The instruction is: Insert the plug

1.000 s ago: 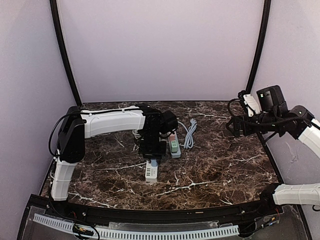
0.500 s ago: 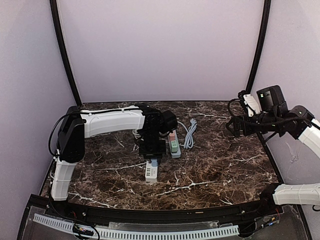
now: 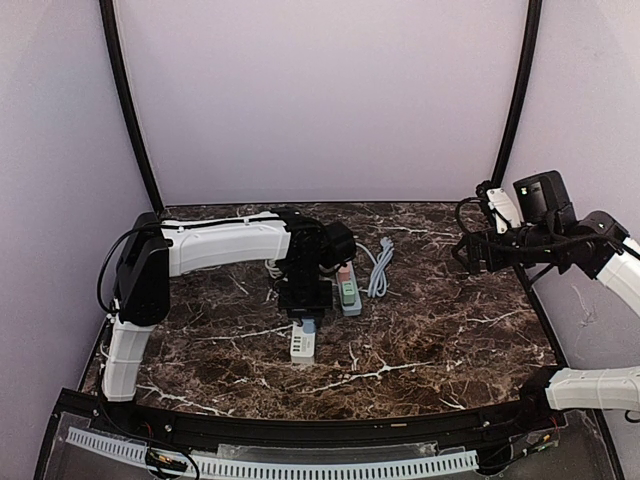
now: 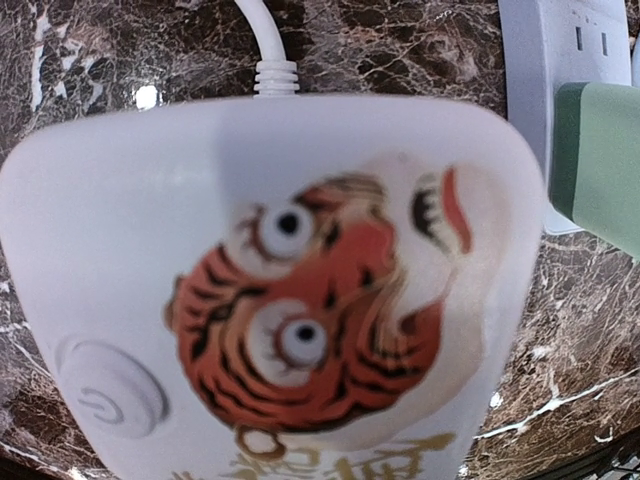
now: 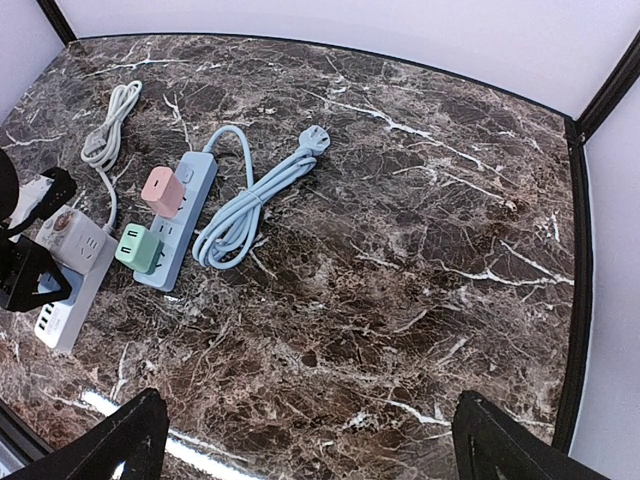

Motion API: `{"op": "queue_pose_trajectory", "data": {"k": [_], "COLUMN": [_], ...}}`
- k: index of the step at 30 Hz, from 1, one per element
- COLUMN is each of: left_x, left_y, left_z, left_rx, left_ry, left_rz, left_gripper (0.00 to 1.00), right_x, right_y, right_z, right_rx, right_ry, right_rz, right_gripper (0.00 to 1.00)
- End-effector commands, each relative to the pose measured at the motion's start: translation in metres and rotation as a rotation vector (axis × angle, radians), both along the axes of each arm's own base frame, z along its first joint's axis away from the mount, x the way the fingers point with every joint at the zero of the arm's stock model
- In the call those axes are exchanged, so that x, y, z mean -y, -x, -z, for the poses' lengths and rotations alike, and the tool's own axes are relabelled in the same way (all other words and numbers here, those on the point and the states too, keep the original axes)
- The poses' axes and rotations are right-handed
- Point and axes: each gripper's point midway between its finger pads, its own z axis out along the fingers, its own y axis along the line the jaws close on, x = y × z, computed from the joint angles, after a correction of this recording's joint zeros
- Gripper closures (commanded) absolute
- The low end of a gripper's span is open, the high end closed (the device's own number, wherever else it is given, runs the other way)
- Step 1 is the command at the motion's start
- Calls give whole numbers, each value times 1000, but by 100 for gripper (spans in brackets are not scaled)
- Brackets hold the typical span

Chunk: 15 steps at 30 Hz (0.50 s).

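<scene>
A white power strip [image 3: 302, 345] with a tiger picture [image 4: 320, 310] lies at the table's middle and fills the left wrist view. My left gripper [image 3: 305, 300] hangs low over its far end. Its fingers are hidden, and a small bluish piece [image 3: 309, 325] shows just below it. The strip also shows in the right wrist view [image 5: 70, 290]. Beside it lies a blue-grey power strip [image 5: 178, 222] with a pink plug [image 5: 160, 190] and a green plug [image 5: 135, 248] in it. My right gripper [image 5: 310, 450] is open and empty, high over the right side.
A coiled blue-grey cable [image 5: 250, 200] with its free plug end [image 5: 318, 140] lies right of the blue-grey strip. A white cable [image 5: 105, 135] lies just behind my left gripper. The table's right edge [image 5: 578, 260] meets a black frame post.
The left wrist has not moved. The right arm has not moved.
</scene>
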Motion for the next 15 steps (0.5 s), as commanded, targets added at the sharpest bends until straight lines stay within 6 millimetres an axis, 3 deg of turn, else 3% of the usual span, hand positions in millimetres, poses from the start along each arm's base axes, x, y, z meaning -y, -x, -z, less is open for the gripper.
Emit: {"op": "queue_pose_trajectory", "data": {"k": [1, 12, 15], "left_x": [-31, -30, -28], "left_y": [8, 1, -1], "left_z": [34, 9, 2], "left_rx": [-53, -3, 12], "left_ry": [-172, -158, -143], "left_rz": [20, 54, 60], "left_gripper": [83, 56, 44], "right_x": [-1, 0, 1], "right_y": [2, 4, 4], "right_z": [-5, -6, -7], "right_rx": [17, 12, 11], "right_ry": [-2, -3, -2], "right_rz": [-11, -8, -6], "right_gripper": [1, 1, 1]}}
